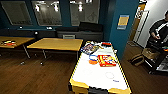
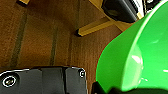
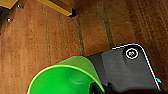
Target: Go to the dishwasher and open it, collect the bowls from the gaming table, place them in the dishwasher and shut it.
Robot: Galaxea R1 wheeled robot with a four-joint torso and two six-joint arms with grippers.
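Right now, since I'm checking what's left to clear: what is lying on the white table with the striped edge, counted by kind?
Orange bowl: 1
Flat game boxes: 2
Small red thing at the far end, kind unclear: 1
Total I can make out: 4

We only get a slice of each green bowl (image 2: pixel 140 57) (image 3: pixel 62 80), cut off at the frame edges, and the counter's (image 1: pixel 100 72) near end is cropped too.
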